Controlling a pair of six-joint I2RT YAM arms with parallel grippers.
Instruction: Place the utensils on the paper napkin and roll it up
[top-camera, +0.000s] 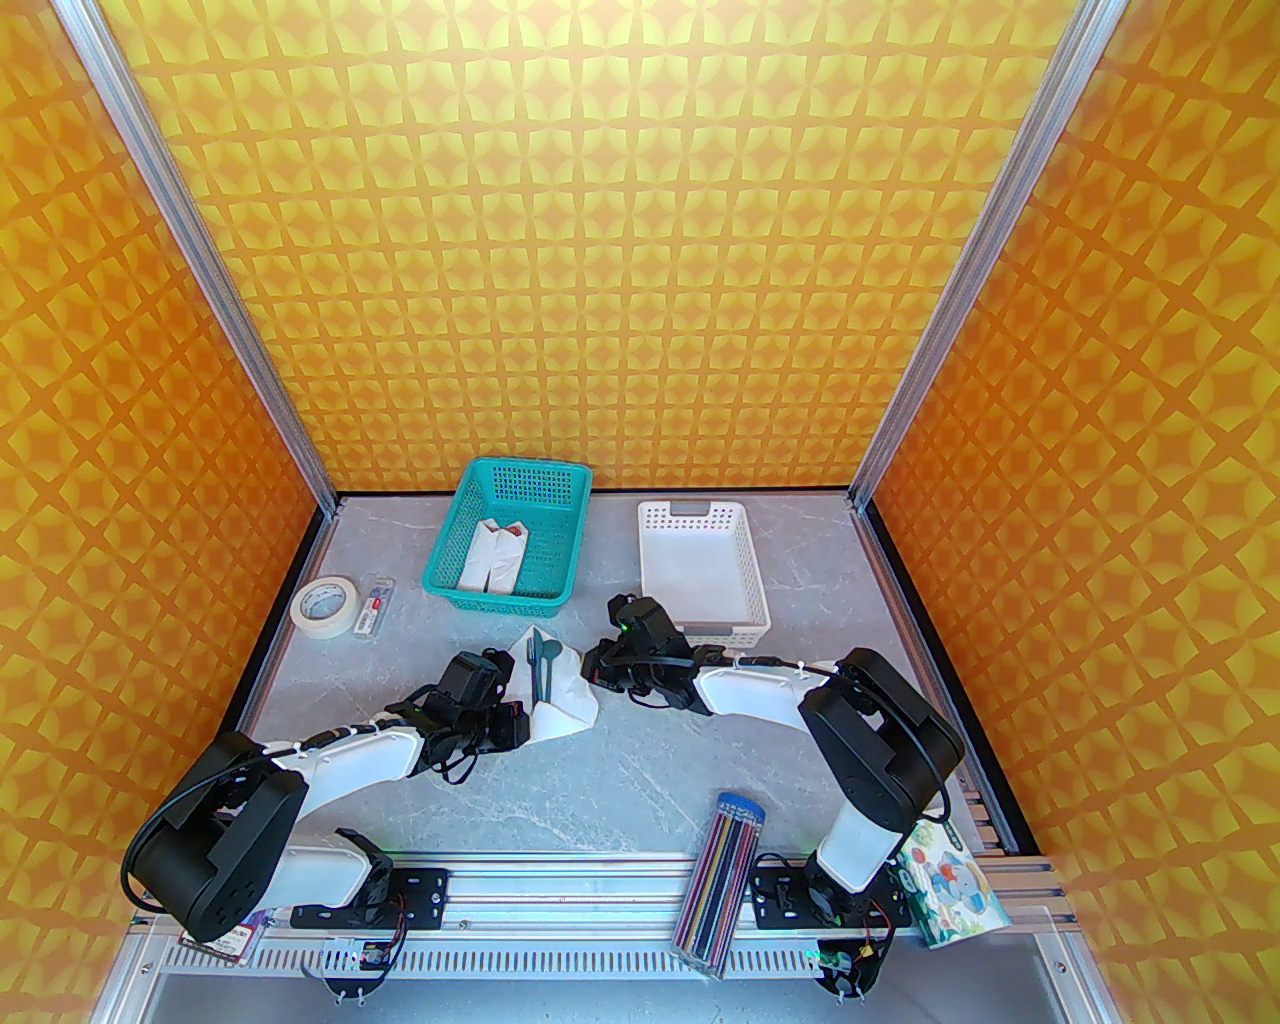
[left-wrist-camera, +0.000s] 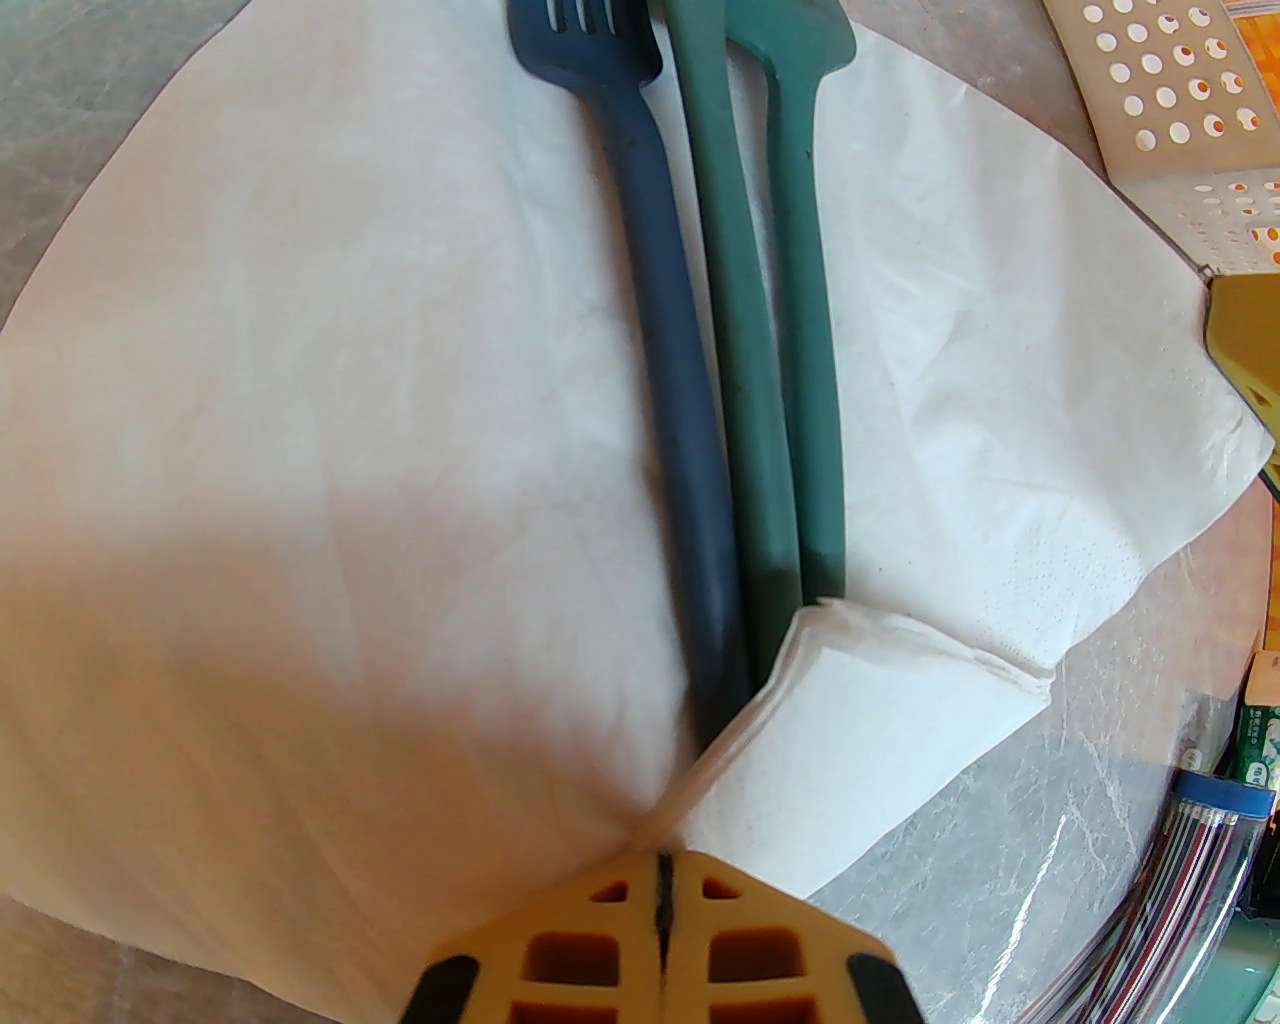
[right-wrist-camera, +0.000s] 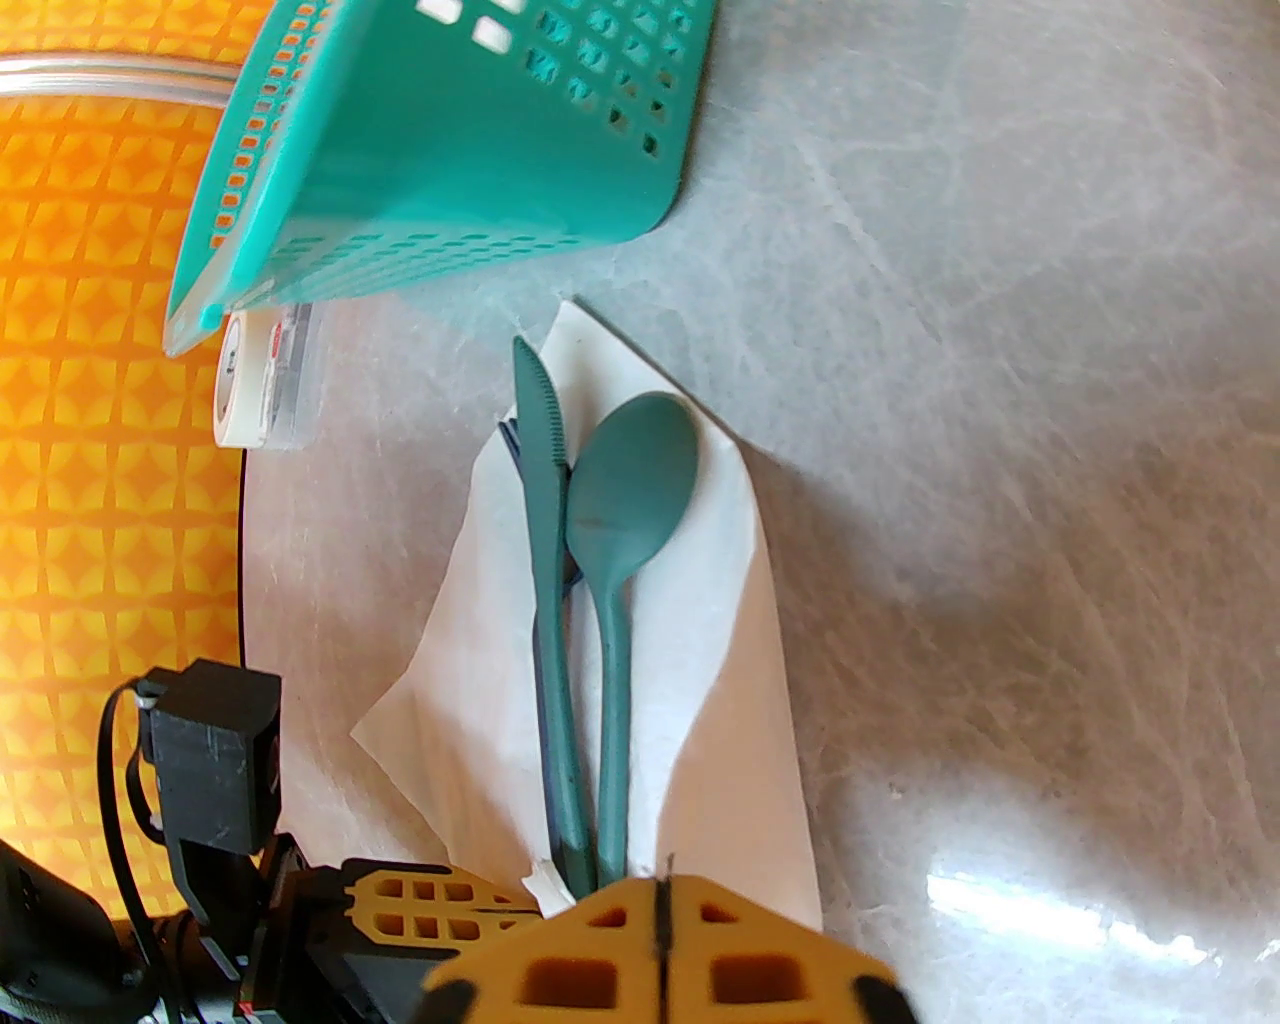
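thin white square paper napkin (top-camera: 575, 700) lies mid-table on the grey marbled tabletop (top-camera: 650, 780), near side of the teal plastic mesh basket (right-wrist-camera: 480, 150). three slim plastic utensils rest on it side by side, handles toward the arms: dark blue-green fork (left-wrist-camera: 660, 330), teal knife (right-wrist-camera: 548, 560), teal round-bowled spoon (right-wrist-camera: 625, 500).

risks, as i judge them: paper is thin, so a hard tug on the pinched fold could tear it. utensils lie loose w/ nothing pinning them, so a fast or uneven roll could splay them or slide them off the sheet, leaving a slack bundle. if both arms pull apart, a rip is likely.

left gripper (left-wrist-camera: 662, 860): fingers closed tight, pinching a folded napkin corner by the handle ends. right gripper (right-wrist-camera: 660, 885): fingers closed too, tips at the napkin edge by the spoon handle; can't tell if any paper is caught.
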